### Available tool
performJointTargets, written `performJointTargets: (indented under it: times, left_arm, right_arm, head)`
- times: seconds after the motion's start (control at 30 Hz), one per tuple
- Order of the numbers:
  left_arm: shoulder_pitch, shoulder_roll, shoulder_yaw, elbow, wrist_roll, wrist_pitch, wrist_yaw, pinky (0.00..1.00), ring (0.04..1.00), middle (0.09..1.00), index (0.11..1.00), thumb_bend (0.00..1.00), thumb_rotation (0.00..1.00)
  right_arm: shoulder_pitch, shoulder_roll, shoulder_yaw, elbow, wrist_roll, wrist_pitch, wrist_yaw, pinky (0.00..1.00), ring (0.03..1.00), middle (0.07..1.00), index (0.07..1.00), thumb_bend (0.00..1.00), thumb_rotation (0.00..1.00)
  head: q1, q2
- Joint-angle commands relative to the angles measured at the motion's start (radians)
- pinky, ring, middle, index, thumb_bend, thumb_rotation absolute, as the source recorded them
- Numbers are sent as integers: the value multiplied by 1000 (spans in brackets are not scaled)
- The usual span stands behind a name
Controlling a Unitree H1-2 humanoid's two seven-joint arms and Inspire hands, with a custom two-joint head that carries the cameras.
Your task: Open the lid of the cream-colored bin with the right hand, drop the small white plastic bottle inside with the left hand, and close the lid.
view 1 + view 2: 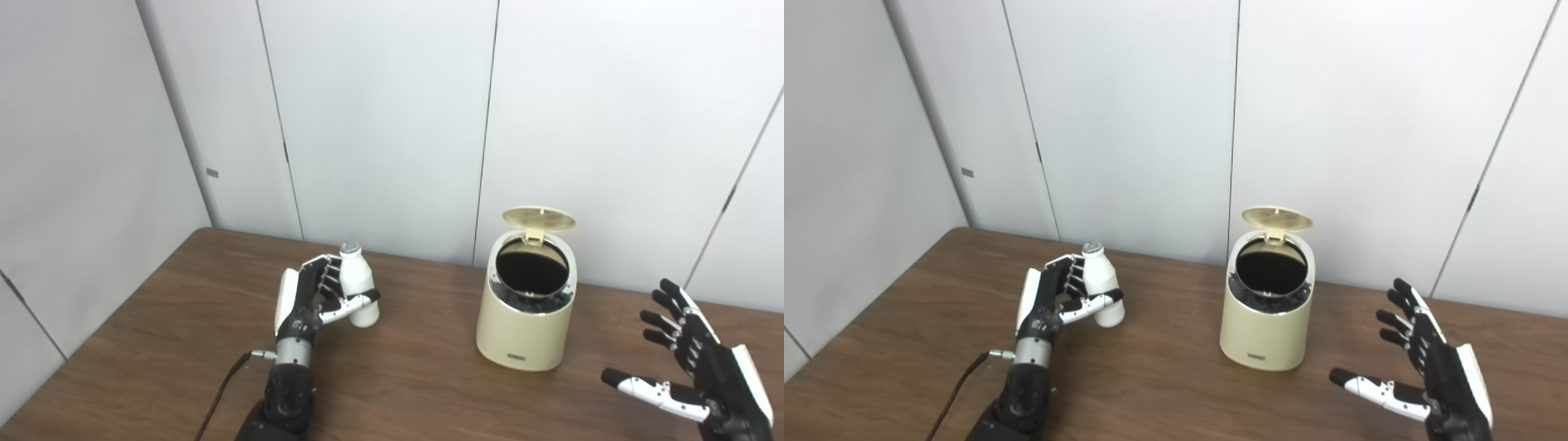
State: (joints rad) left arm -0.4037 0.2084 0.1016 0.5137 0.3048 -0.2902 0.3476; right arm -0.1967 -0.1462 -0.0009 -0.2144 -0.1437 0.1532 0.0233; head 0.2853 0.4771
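White bottle (pixel 358 283) held in the left hand (pixel 309 297), left of the open bin (pixel 527 324).

Cream lid (pixel 539 218) stands up at the far rim, so the dark mouth is clear. To drop well, carry the bottle right and up over the mouth before loosening the fingers, clear of the lid. The right hand (pixel 692 361), fingers spread and empty, waits near right of the bin.

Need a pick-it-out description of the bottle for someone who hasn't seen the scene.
On the brown wooden table, look left of the cream-colored cylindrical bin whose round lid stands flipped up. There the left hand holds a small white plastic bottle with a pale cap, tilted, and it is the only white container in view.
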Motion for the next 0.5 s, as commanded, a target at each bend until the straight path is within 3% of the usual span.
performJointTargets:
  times: [0.0, 0.2, 0.47]
  left_arm:
    - [6, 5, -8, 23, 3, -12, 15, 288, 393, 458, 532, 499, 0]
    - [12, 20, -21, 9, 18, -47, 18, 316, 402, 462, 529, 501, 0]
    - [23, 49, -85, -104, 6, -174, -23, 358, 425, 485, 513, 503, 0]
  right_arm:
    - [-23, -2, -1, -25, -1, -22, -1, 788, 835, 919, 926, 698, 42]
    - [-24, 1, 4, -10, -8, -36, -5, 794, 840, 923, 929, 702, 32]
    - [-31, -1, 11, 85, -21, -120, -20, 785, 831, 918, 930, 729, 86]
  head:
    - [1, 1]
    - [-18, -4]
    - [-99, -16]
